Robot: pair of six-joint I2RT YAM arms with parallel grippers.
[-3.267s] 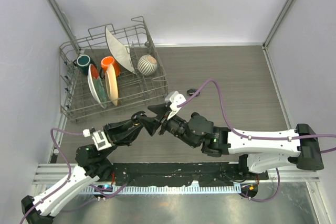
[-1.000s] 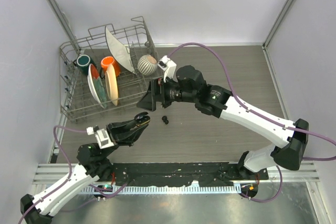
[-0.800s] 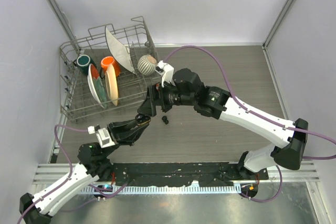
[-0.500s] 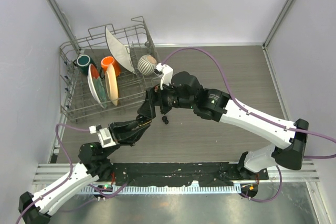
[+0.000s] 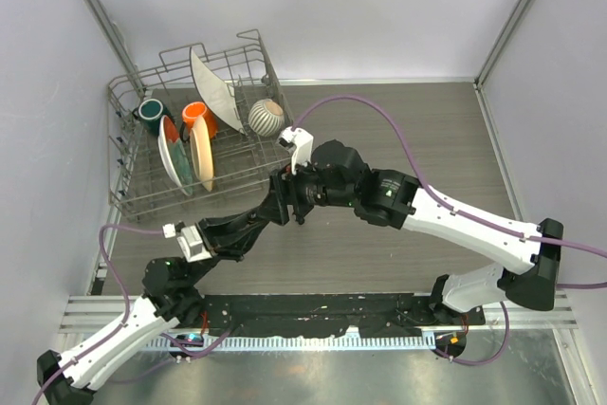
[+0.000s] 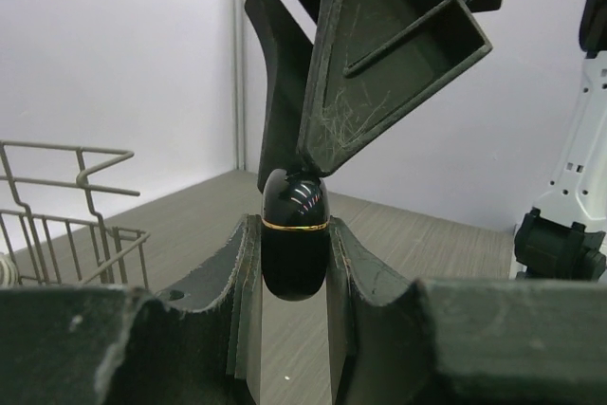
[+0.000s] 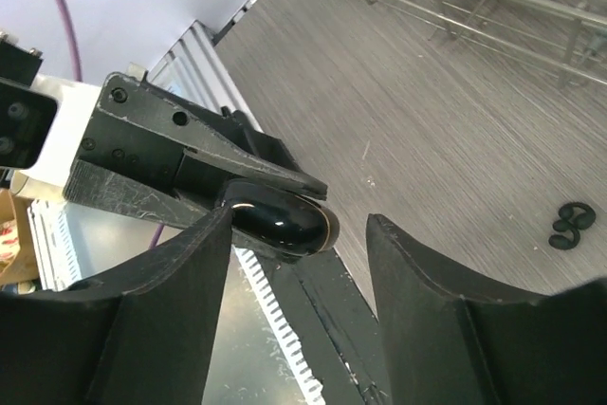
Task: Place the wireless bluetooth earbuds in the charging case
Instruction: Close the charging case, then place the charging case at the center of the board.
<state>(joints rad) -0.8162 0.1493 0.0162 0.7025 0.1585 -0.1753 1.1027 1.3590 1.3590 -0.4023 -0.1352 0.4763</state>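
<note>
Earbuds (image 7: 569, 225): tiny, glossy, light, probably slippery. They lie loose on the table (image 7: 427, 111), near the dish rack (image 5: 237, 173). Best pinched gently across the body. Charging case (image 6: 295, 234) is clenched in my left pincer (image 6: 295, 239). My right pincer (image 7: 299, 227) straddles its top, jaws apart. Open tabletop lies right and far.

Top cam looks down on the whole table (image 5: 436, 139), wrist cams sit close up, facing each other across the same black case (image 6: 295, 244).
</note>
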